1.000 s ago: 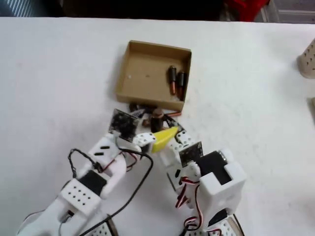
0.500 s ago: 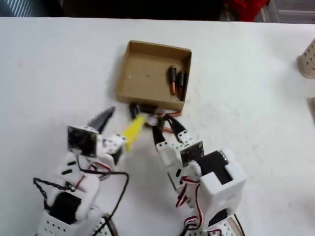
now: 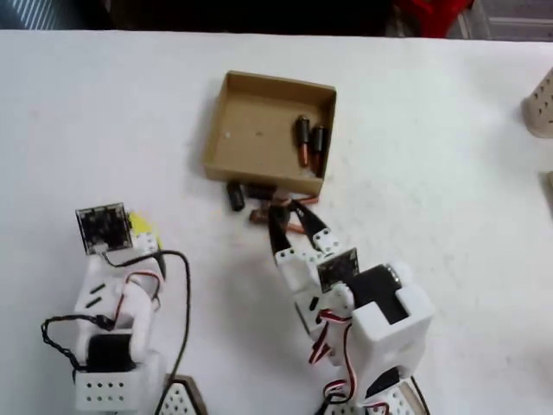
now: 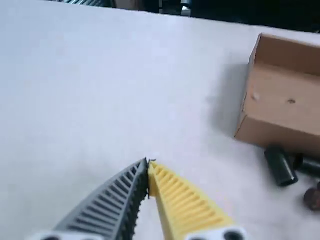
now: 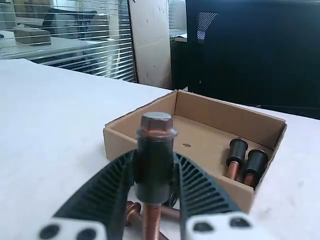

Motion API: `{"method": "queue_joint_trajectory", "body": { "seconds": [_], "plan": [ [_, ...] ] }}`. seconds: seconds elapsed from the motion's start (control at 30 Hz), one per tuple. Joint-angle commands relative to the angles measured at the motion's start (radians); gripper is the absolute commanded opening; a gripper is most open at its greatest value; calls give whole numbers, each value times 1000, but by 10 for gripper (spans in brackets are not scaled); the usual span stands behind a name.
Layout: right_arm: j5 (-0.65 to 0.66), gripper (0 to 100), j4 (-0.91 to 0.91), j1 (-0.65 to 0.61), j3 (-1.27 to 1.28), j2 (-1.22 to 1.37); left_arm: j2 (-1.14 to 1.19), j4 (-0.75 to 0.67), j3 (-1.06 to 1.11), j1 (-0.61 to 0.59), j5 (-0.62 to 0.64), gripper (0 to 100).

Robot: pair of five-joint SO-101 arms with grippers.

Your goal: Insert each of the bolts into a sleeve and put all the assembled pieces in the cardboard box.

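My right gripper (image 5: 155, 167) is shut on a black sleeve with a copper bolt (image 5: 155, 150) through it, held upright just in front of the cardboard box (image 5: 131, 127). Seen from above, this gripper (image 3: 288, 220) sits at the box's (image 3: 251, 130) near wall. Two assembled pieces (image 3: 309, 140) lie in the box's right corner. Two loose black sleeves (image 3: 235, 194) lie in front of the box, with loose copper bolts (image 5: 131, 210) beneath the held piece. My left gripper (image 4: 148, 169) is shut and holds nothing, hanging over bare table well left of the box (image 4: 285, 100) and a sleeve (image 4: 280, 166).
The left arm (image 3: 108, 294) is folded back at the front left, the right arm's body (image 3: 376, 320) at the front centre. A pale perforated object (image 3: 540, 104) stands at the right edge. White table (image 3: 432, 173) lies open to both sides of the box.
The left arm has pulled back from the box to the front left, and its gripper, open half a second ago, has shut. The right gripper has kept still with its piece.
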Motion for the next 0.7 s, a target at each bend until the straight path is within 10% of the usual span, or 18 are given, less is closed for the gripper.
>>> {"method": "queue_joint_trajectory", "body": {
  "seconds": [0.0, 0.33, 0.67],
  "plan": [
    [-2, 16, -28, 39, 9, -54, -8, 98, 0, -16, -11, 23],
    [-5, 16, 12, 82, 49, -242, -5, 371, 0, -16, -453, 23],
    [-2, 16, 417, 84, 38, -575, -5, 405, 0, -19, -574, 23]
  ]
}}
